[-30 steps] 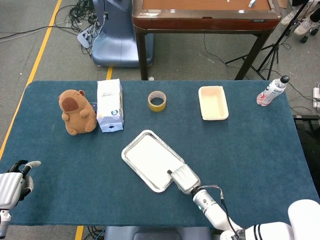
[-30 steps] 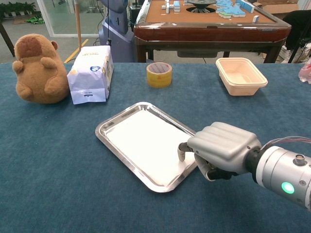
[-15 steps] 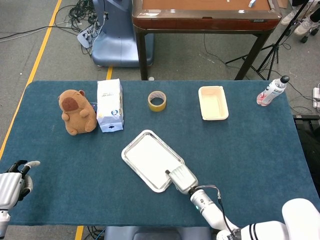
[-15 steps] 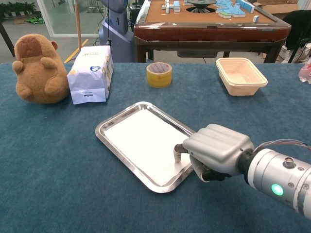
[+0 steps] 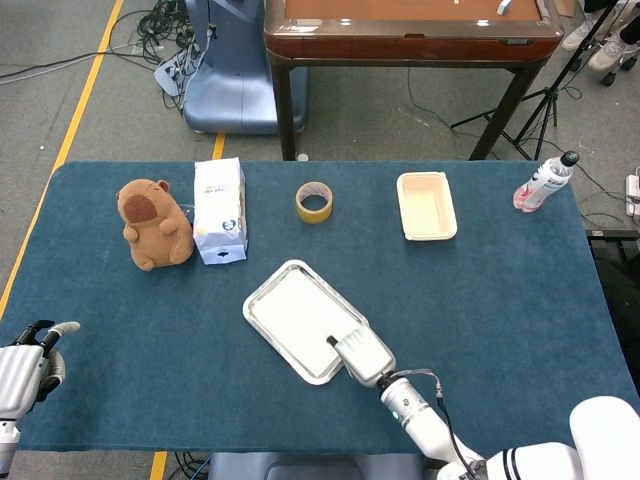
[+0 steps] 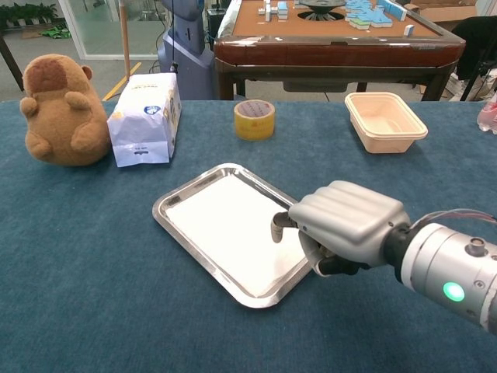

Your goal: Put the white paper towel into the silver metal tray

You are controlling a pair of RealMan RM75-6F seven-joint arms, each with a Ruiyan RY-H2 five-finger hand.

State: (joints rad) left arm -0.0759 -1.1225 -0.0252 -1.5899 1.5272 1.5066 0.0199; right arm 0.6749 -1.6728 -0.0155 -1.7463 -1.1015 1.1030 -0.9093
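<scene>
A grey concrete floor (image 5: 90, 110) runs behind the blue-covered table (image 5: 520, 300); a yellow floor line (image 5: 75, 120) crosses it at a slant on the left; black cables (image 5: 160, 25) lie tangled near a blue-grey machine base (image 5: 230, 70); a dark wooden table (image 5: 410, 35) with a brown top stands beyond; a black tripod (image 5: 545, 95) spreads its legs at right; the light is even.

1. One metal tray (image 5: 275, 300) (with one white paper towel (image 6: 225, 225) lying flat in it).
2. One plush toy (image 5: 153, 224).
3. One white bag (image 5: 219, 210).
4. One roll of tape (image 5: 314, 202).
5. One cream food box (image 5: 426, 205).
6. One plastic bottle (image 5: 544, 182).
7. Two robot hands: the right hand (image 6: 342, 225) and the left hand (image 5: 25, 365).
</scene>
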